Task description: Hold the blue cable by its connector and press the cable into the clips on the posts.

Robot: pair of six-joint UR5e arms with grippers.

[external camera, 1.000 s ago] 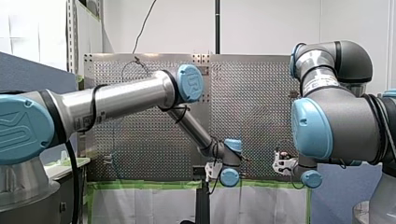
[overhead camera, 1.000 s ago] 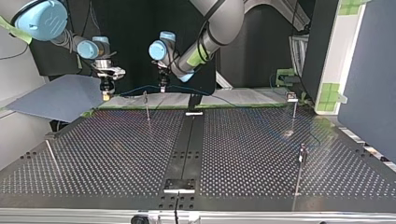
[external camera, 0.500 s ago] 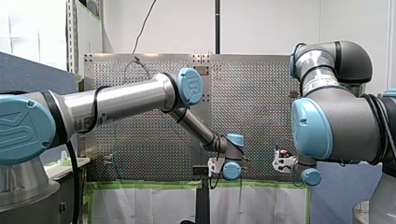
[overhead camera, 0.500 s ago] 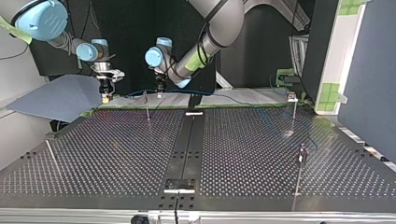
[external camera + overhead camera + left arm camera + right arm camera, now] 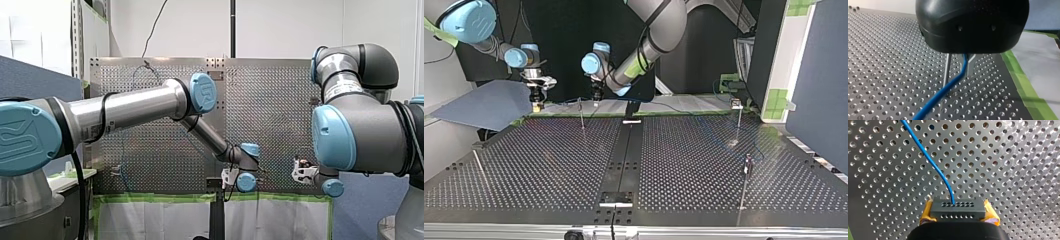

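While connector (image 5: 958,208) is clamped at the top view's far left corner, blue cable (image 5: 930,161) follows the table's (image 5: 549,165) far edge

Where the top view shows the table's far left corner, my right gripper (image 5: 538,103) hangs pointing down, just above that corner. Its own wrist view confirms the grip. Yellow pads (image 5: 927,212) press on the two short ends of the dark connector, which is held square between them. The connector's long axis lies across the gripper, from pad to pad. Its holed face is turned away from the gripper, toward the perforated surface. The cable leaves the middle of that face and curves off across the holes ahead.

As seen in the top view, the cable's long axis runs roughly parallel to the far edge, from the connector toward the view's right. It passes my left gripper (image 5: 595,99), which hangs near the middle of that edge. A thin post (image 5: 581,114) stands between the two grippers, closer to my left one. Further right, the cable bends toward the near right part of the table, where one more post stands.

In the left wrist view the cable comes out from under the black gripper housing (image 5: 971,25) and slants away over the table. The housing covers the grip itself, so I cannot tell whether my left gripper is closed on the cable. Green tape (image 5: 1024,86) lines the table edge beside it.
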